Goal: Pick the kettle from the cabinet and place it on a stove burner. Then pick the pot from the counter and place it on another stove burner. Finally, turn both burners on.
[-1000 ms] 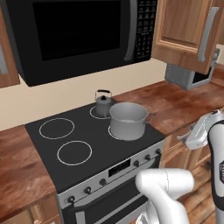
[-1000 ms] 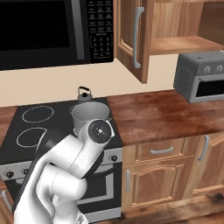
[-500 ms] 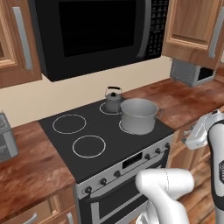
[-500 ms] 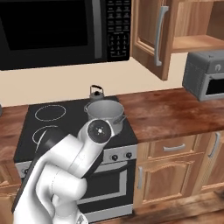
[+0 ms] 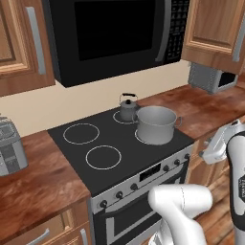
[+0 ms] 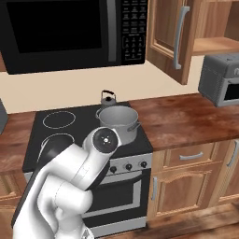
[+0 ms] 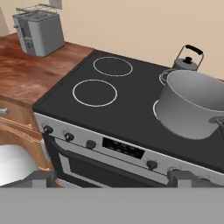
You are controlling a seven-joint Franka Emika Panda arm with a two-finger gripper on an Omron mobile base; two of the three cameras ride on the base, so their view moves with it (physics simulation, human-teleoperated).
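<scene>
Steel toaster (image 7: 39,31) stands on the counter (image 7: 30,72) at left. Two bare burners (image 7: 95,92) follow on the black cooktop (image 7: 127,113). Further right, the pot (image 7: 194,103) sits on the front burner, the kettle (image 7: 187,61) just behind it. The gripper (image 7: 109,180) hangs released, fingertips (image 7: 180,177) wide apart before the knobs (image 7: 152,165).

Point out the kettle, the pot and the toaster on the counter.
kettle (image 5: 128,110), left base view, on its grey body below the lid.
pot (image 5: 155,129), left base view, on its front outer wall.
toaster (image 7: 40,31), hand view, on the side facing the stove.
</scene>
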